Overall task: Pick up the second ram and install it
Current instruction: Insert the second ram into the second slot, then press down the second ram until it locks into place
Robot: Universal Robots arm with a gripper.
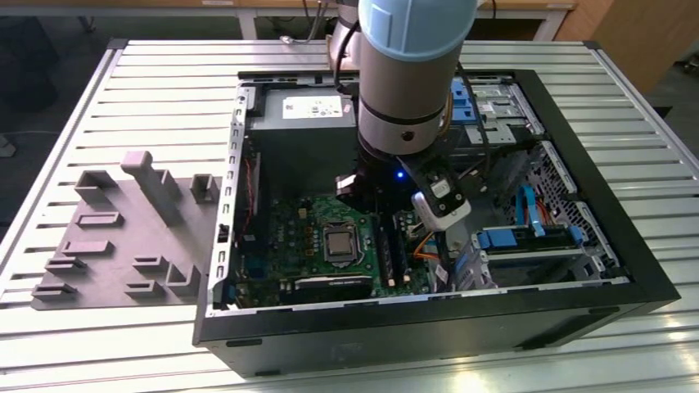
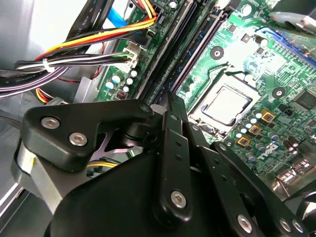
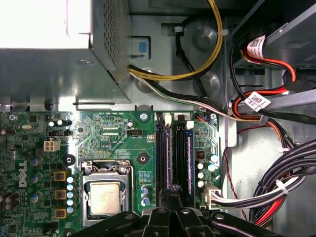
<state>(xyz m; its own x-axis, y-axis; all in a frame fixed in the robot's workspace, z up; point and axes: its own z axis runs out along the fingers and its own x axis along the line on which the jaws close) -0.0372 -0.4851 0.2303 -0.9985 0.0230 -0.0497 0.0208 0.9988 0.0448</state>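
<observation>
My gripper (image 3: 174,190) (image 2: 170,96) is shut, its two fingers pressed together with nothing showing between them. It hangs inside the open computer case (image 1: 644,270), right over the black memory slots (image 3: 162,158) (image 2: 163,54) on the green motherboard (image 3: 113,133). A thin dark stick that I take for the second ram (image 3: 171,158) stands edge-on in a slot, in line with the fingertips. Whether they touch it I cannot tell. Another dark stick (image 3: 186,158) sits in a slot beside it. In the exterior view the arm (image 1: 404,98) reaches down into the case.
The processor socket (image 3: 104,197) (image 1: 340,243) lies beside the slots. Cable bundles (image 3: 286,182) (image 2: 74,59) run along the other side. The metal power supply box (image 3: 59,64) is beyond the slots. A grey holder tray (image 1: 120,237) rests on the slatted table at the exterior view's left.
</observation>
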